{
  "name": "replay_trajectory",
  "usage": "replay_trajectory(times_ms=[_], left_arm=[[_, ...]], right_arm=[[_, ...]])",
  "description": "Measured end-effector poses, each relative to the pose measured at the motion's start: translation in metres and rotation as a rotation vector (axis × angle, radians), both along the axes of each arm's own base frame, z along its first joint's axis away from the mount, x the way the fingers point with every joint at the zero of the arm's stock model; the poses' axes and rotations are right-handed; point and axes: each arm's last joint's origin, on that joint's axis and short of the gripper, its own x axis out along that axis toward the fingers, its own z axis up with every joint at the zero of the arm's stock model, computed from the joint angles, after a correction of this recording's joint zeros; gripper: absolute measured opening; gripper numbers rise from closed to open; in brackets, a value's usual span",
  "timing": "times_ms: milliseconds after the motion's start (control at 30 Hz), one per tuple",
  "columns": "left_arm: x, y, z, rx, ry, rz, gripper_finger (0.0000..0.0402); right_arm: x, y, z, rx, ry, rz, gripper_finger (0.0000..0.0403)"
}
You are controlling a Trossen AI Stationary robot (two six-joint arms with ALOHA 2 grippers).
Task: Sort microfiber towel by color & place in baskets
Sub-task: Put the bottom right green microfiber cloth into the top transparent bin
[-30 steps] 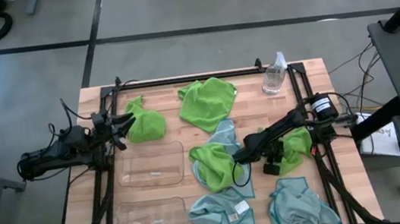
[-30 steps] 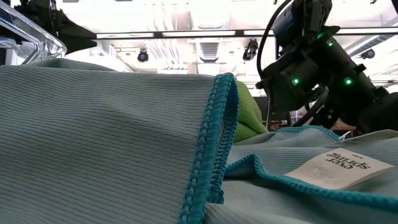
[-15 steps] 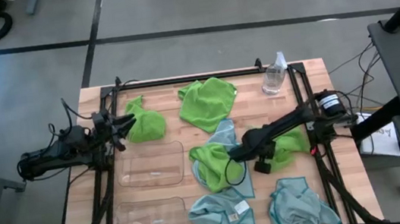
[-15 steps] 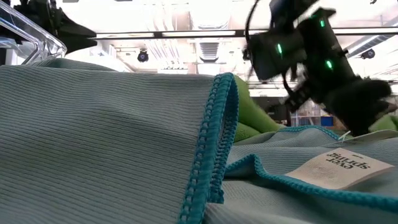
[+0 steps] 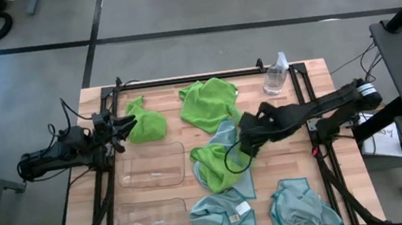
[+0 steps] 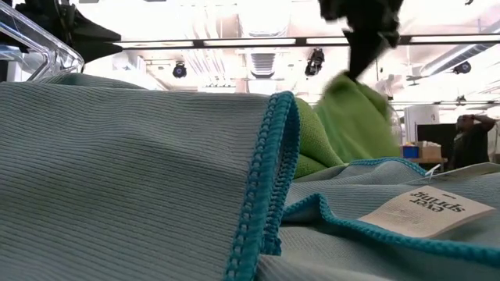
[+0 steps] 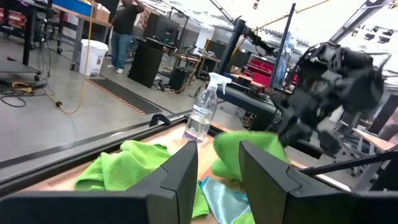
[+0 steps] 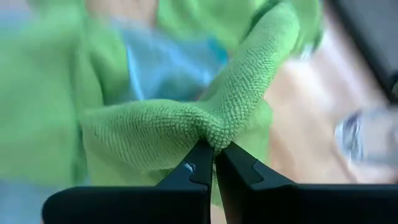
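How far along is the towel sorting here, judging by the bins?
Nothing is sorted yet: both clear baskets are empty. In hand: the right gripper is shut on a green towel, lifted over the middle. Left: green towels and blue towels on the table. The left gripper waits, open, at its edge.

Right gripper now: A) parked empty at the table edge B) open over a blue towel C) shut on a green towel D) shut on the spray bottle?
C: in the right wrist view the right gripper has its fingers pinched on a fold of the lime green towel, and the low view shows that cloth hanging lifted.
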Motion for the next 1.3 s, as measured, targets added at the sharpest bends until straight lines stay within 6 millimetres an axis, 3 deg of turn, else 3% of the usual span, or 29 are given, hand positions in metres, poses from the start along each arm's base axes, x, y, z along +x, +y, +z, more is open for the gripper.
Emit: replay_trajectory(times_ms=[300, 900, 1100, 1300], left_arm=[[0.007, -0.002, 0.008, 0.053, -0.049, -0.074, 0.0103], [0.069, 0.000, 0.010, 0.097, -0.020, -0.123, 0.0103], [0.090, 0.001, 0.006, 0.089, -0.014, -0.123, 0.0103], [0.115, 0.002, 0.014, 0.111, 0.046, -0.124, 0.0103]], right_arm=[[0.013, 0.000, 0.035, -0.106, -0.341, 0.155, 0.0009], [0.023, -0.005, 0.046, -0.319, -0.397, 0.198, 0.0009], [0.032, -0.007, 0.052, -0.484, -0.431, 0.147, 0.0009], [0.050, -0.011, 0.045, -0.576, -0.425, 0.129, 0.0009]])
